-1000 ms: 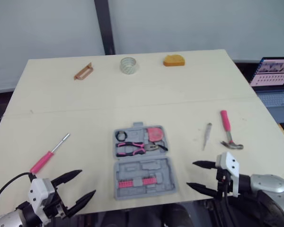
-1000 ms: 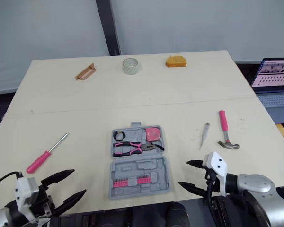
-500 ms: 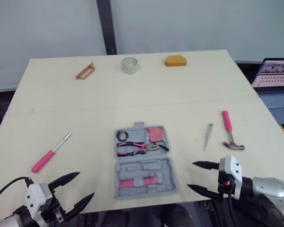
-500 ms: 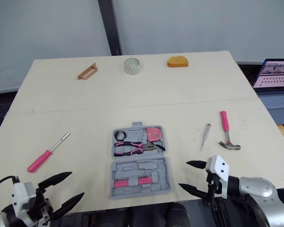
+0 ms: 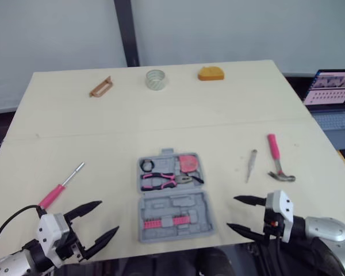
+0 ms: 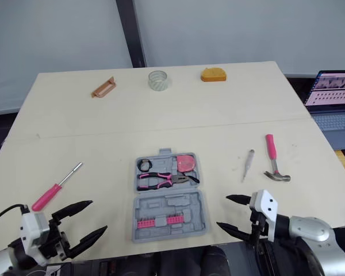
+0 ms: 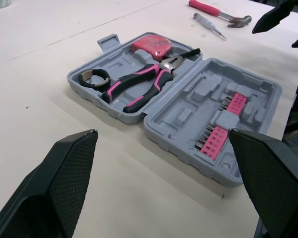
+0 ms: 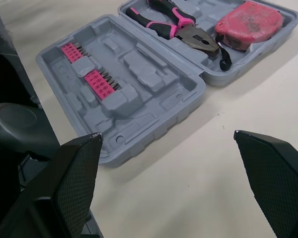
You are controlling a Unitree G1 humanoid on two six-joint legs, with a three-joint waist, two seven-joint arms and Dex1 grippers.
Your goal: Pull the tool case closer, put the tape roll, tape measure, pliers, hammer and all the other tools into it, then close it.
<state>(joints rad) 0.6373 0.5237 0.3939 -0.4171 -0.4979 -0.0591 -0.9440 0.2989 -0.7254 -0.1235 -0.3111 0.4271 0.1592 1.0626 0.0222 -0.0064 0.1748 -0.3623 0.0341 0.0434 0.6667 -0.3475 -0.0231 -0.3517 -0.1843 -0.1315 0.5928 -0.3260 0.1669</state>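
Note:
The grey tool case (image 5: 187,202) lies open near the table's front edge, holding pink pliers (image 5: 167,180), a red tape measure (image 5: 188,163), a small black ring (image 5: 147,165) and pink bits (image 5: 172,221). A pink hammer (image 5: 278,159) and a slim screwdriver (image 5: 251,164) lie to its right. On its left lies a pink-handled screwdriver (image 5: 60,187). A clear tape roll (image 5: 156,79) stands at the far edge. My left gripper (image 5: 106,217) hangs open at the front left, holding nothing. My right gripper (image 5: 233,213) is open just right of the case, also with nothing in it.
An orange object (image 5: 210,73) and a brown handle-shaped piece (image 5: 101,87) lie at the table's far edge beside the tape roll. A laptop (image 5: 333,98) stands off the table's right side. Bare tabletop (image 5: 161,121) stretches between the case and the far items.
My left gripper has come up and a little toward the case over the last half second. The right gripper holds its place. The tools have not moved.

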